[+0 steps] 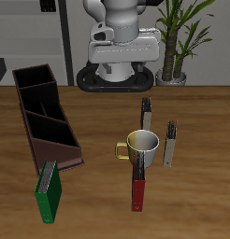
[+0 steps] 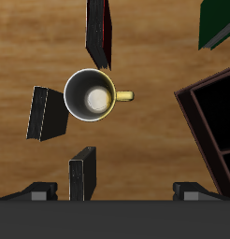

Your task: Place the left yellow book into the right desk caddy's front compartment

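Note:
The left yellow book [image 1: 169, 140] stands upright on the table beside the mug, slim and tan-grey with a dark end. It also shows in the wrist view [image 2: 47, 114]. The right desk caddy [image 1: 47, 117] is a long dark maroon box with dividers, standing across the table from the book; one of its corners [image 2: 212, 117] shows in the wrist view. My gripper [image 2: 117, 194] hangs high above the mug, well clear of the book. Its fingertips [image 2: 37, 193] are spread wide with nothing between them, so it is open.
A yellow-handled mug [image 1: 142, 145] stands mid-table. A second slim book [image 1: 146, 114] stands just behind it and a red book [image 1: 138, 187] in front. A green book [image 1: 49, 191] stands near the caddy's front end. A potted plant [image 1: 178, 42] is at the back.

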